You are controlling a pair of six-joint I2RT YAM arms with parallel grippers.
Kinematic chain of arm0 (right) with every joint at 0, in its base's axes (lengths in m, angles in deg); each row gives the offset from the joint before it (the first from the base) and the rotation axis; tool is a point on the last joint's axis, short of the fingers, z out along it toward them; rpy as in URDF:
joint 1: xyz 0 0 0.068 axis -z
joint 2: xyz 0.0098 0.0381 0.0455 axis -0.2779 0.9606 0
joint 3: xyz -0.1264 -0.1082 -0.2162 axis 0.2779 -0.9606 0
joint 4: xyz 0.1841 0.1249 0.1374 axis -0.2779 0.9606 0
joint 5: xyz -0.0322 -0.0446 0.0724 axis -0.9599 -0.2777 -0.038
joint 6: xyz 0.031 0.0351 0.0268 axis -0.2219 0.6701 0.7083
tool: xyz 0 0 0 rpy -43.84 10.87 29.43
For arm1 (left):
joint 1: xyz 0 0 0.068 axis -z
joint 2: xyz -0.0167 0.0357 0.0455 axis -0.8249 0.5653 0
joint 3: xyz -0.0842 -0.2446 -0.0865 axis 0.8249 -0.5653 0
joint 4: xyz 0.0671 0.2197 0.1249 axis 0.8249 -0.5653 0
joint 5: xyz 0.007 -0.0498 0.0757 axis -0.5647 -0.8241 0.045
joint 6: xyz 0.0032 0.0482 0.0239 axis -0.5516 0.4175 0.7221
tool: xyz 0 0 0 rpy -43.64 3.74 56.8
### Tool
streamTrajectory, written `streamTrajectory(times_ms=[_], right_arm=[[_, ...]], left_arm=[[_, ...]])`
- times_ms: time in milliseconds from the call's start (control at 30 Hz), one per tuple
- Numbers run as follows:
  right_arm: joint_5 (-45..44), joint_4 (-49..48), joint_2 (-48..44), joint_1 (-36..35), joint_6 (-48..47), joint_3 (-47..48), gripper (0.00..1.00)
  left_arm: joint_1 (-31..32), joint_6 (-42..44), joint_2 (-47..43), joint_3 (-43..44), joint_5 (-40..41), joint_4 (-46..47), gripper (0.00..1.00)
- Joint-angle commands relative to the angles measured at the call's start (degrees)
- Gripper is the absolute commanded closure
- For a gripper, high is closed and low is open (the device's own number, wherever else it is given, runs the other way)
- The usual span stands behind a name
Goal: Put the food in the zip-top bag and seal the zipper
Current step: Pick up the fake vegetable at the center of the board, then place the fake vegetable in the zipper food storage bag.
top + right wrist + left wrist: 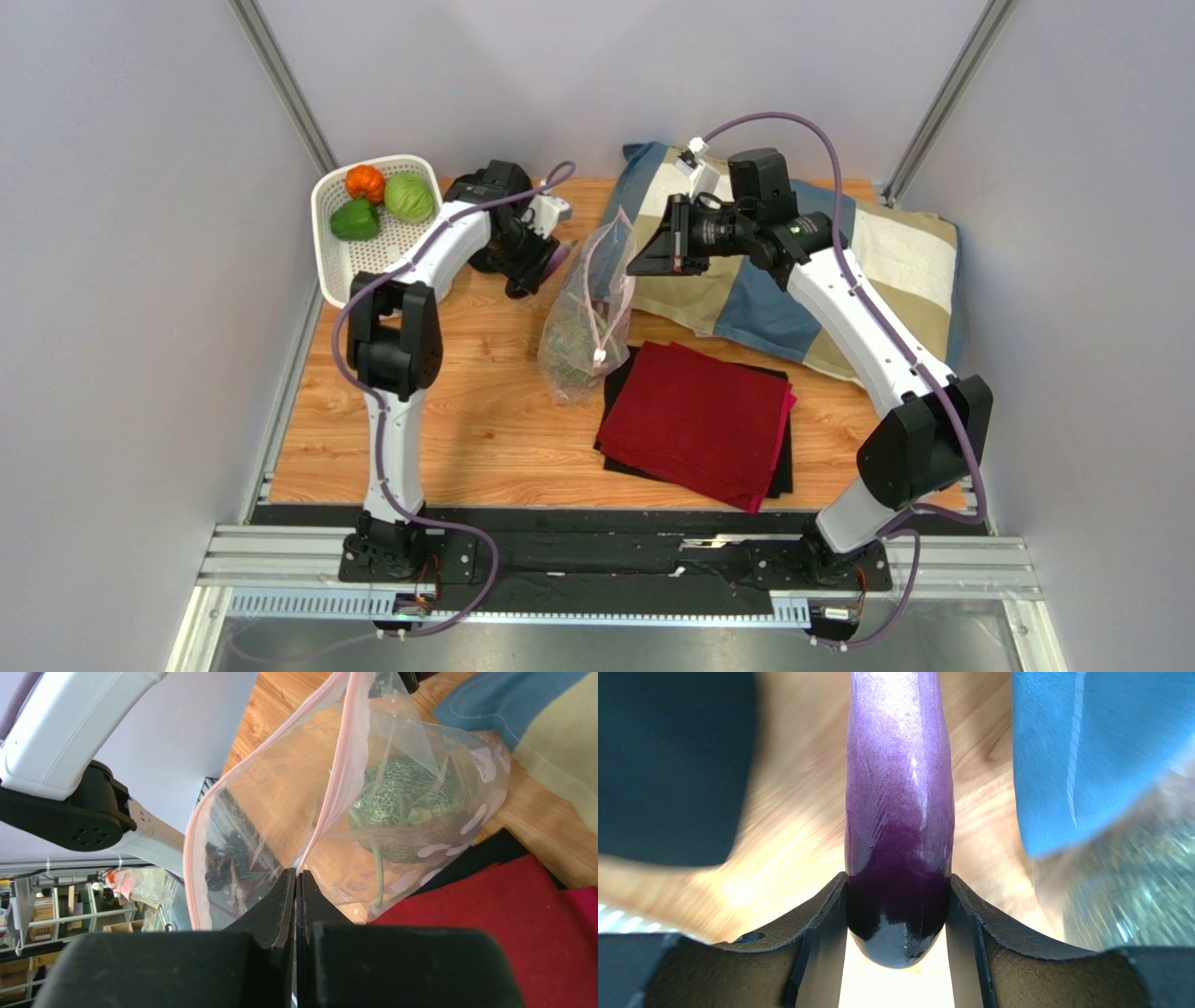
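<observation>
Here the right tool (296, 882) is pinched tight on the bag (421, 763) at its zipper (349, 749), lifting one lip so the mouth gapes toward the left arm. The melon (396, 801) already lies inside. The left tool (896, 889) clamps the eggplant (899, 798) near its dark end, above the surface (463, 420) beside the bag, likely to drop it in. The pumpkin (365, 182), cabbage (410, 196) and pepper (355, 220) sit in the basket (337, 259). No writing is legible.

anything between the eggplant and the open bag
Nothing visible. The left gripper holds the eggplant just beside the bag, and the right gripper pinches the bag's rim so its mouth gapes open.
</observation>
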Motion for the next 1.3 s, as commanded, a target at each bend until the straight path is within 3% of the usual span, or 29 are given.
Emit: streamTrajectory(times_ms=[0, 133, 267, 467, 567, 767, 967, 1067, 1267], right_arm=[[1.8, -7.3, -0.3, -1.7, 5.4, 3.9, 1.00], [1.5, -10.0, -1.2, -4.2, 11.0, 3.8, 1.00], [-0.5, -11.5, -0.7, -6.8, 11.4, 4.9, 1.00], [-3.4, -12.9, 6.9, -9.1, 13.8, 12.0, 1.00], [-3.7, -12.7, 12.6, -11.3, 14.4, 20.0, 1.00], [-3.7, -12.5, 17.9, -13.2, 15.1, 25.0, 1.00], [-3.1, -13.6, 16.5, -12.1, 15.5, 20.9, 1.00], [-2.8, -14.1, 15.7, -12.0, 15.6, 18.6, 1.00], [-3.3, -14.2, 15.6, -10.8, 15.7, 17.7, 1.00]], left_arm=[[-1.2, -0.3, -9.7, 0.4, -1.5, -0.7, 0.66], [-5.9, -4.3, -14.8, -0.3, -4.5, 0.5, 0.72], [-11.0, -12.3, -23.4, -0.1, -16.0, 4.4, 0.80], [-11.5, -26.7, -37.5, -4.8, -23.7, 16.6, 0.82], [-10.9, -31.8, -43.0, -9.1, -23.3, 22.9, 0.83], [-6.4, -35.1, -48.3, -17.6, -19.6, 26.2, 0.85], [-3.7, -36.0, -54.7, -36.9, -14.0, 37.2, 0.84], [-3.7, -35.0, -55.1, -39.0, -11.7, 39.0, 0.84], [-3.7, -30.6, -57.5, -40.3, -16.5, 31.8, 0.83]])
